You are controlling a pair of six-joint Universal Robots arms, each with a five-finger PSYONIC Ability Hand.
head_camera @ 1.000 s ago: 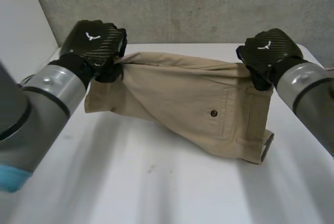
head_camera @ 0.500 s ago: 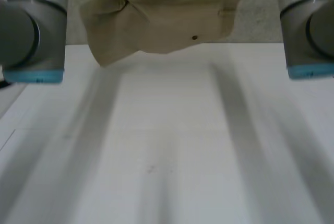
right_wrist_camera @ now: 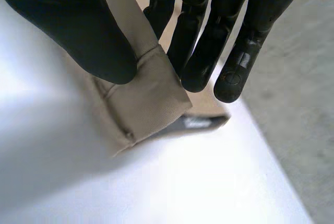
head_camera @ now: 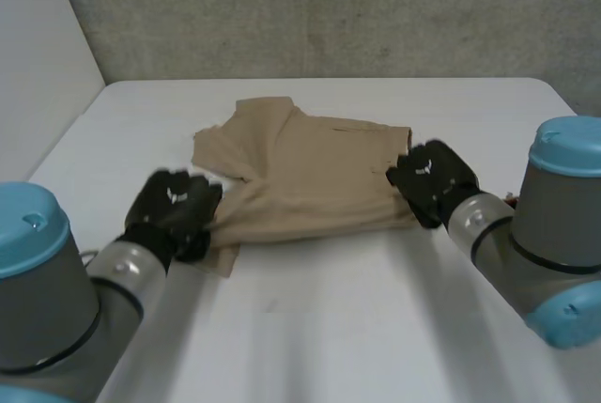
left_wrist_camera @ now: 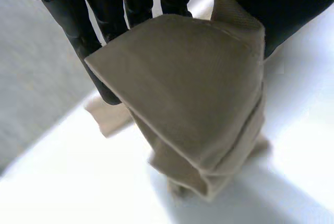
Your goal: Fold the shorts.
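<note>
- Grey concrete wall (head_camera: pixel 329 8) at the back, white worktop (head_camera: pixel 310 328) in front of it, and the two arms reach in from the near side.
- At the left, the left robot hand (head_camera: pixel 174 206) pinches the near left corner of the shorts (head_camera: pixel 310 173). Its wrist view shows a doubled wad of tan cloth caught between its thumb and fingers (left_wrist_camera: pixel 104 20) and raised just off the surface.
- I judge it grips there so that the layers stay stacked while the fold is laid down.
- In the middle, the shorts lie on the worktop, already doubled over into a rough rectangle. One flap turns up at the far left.
- At the right, the right robot hand (head_camera: pixel 430 178) pinches the right edge of the shorts. Thumb and fingers (right_wrist_camera: pixel 193 41) close on a thick seamed fold, low over the surface.
- Holding both ends probably keeps the cloth taut enough to land flat.
- Half a second ago the shorts hung high in the air with the worktop bare beneath them; now they are down and folded.
- Both robot hands have come down, and they have not let go.
</note>
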